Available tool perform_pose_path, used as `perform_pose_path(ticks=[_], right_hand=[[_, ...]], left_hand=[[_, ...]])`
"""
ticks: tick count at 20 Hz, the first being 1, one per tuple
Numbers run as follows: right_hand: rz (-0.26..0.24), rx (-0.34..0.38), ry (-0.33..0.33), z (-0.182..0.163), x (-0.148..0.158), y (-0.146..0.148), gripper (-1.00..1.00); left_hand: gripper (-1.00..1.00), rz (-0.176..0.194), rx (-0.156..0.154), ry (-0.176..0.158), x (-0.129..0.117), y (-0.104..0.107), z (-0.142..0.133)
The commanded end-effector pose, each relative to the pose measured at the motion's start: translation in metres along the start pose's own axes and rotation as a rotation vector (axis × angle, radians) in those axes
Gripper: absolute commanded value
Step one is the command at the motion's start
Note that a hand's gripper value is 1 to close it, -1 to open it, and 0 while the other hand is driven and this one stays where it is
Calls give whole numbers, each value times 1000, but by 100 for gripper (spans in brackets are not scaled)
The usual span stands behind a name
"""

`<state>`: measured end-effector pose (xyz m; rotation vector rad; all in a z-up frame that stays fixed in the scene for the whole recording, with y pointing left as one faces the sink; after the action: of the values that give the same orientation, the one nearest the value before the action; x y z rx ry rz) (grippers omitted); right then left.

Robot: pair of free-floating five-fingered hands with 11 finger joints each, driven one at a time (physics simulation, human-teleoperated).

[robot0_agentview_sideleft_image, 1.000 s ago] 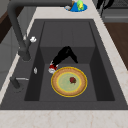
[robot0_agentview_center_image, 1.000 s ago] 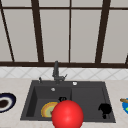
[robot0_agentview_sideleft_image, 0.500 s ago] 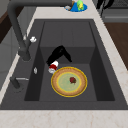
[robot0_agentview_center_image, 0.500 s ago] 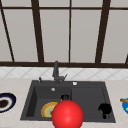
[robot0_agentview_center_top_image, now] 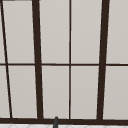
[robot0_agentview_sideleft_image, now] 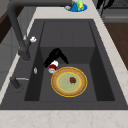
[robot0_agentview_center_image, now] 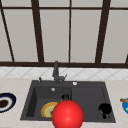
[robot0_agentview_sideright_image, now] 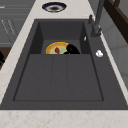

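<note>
A yellow plate point(robot0_agentview_sideleft_image: 61, 88) with a small red bit point(robot0_agentview_sideleft_image: 72, 80) on it lies in the sink's deep left basin point(robot0_agentview_sideleft_image: 45, 82). My left hand point(robot0_agentview_sideleft_image: 55, 56) reaches down at the plate's back rim, its fingers and thumb straddling a small red-and-white thing point(robot0_agentview_sideleft_image: 52, 68). The same hand point(robot0_agentview_center_image: 65, 97) shows behind the plate point(robot0_agentview_center_image: 47, 109) in the front view, and again point(robot0_agentview_sideright_image: 72, 49) in the right side view. My right hand point(robot0_agentview_center_image: 105, 109) hangs with relaxed fingers over the sink's front right corner, holding nothing. A big red ball point(robot0_agentview_center_image: 67, 115) fills the front foreground, hiding part of the plate.
A dark faucet point(robot0_agentview_center_image: 56, 71) stands behind the basin, with a white knob point(robot0_agentview_sideleft_image: 32, 39) near it. A dark blue bowl point(robot0_agentview_center_image: 5, 102) sits on the left counter, a blue plate with food point(robot0_agentview_sideleft_image: 78, 6) on the right counter. The shallow right part of the sink point(robot0_agentview_sideright_image: 60, 77) is bare.
The left hand has shifted slightly toward the sink's back wall. The right hand, plate and ball have not moved.
</note>
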<state>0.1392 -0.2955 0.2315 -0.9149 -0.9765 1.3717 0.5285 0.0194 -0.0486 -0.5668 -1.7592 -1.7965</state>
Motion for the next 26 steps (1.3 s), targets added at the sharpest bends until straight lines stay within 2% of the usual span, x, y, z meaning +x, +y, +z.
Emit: perform_pose_path(ticks=[1,3,7,11,14,17,20,21,24,26], right_hand=[[0,0,0,0,0,0,0],[0,0,0,0,0,0,0],[0,0,0,0,0,0,0],[0,0,0,0,0,0,0],[0,0,0,0,0,0,0],[0,0,0,0,0,0,0],[0,0,0,0,0,0,0],[0,0,0,0,0,0,0],[0,0,0,0,0,0,0],[0,0,0,0,0,0,0]], left_hand=[[-100,54,22,-33,-32,2,-5],[-100,65,28,-30,-33,9,-6],[-100,102,41,-45,-35,21,-9],[-100,174,41,-64,-31,34,-4],[-100,243,33,-58,-34,41,-2],[-100,291,18,-52,-39,42,-4],[-100,310,20,-30,-43,30,-11],[-100,312,29,-27,-44,26,-12],[-100,326,26,-24,-50,9,-17],[-100,309,40,-23,-57,2,-20]])
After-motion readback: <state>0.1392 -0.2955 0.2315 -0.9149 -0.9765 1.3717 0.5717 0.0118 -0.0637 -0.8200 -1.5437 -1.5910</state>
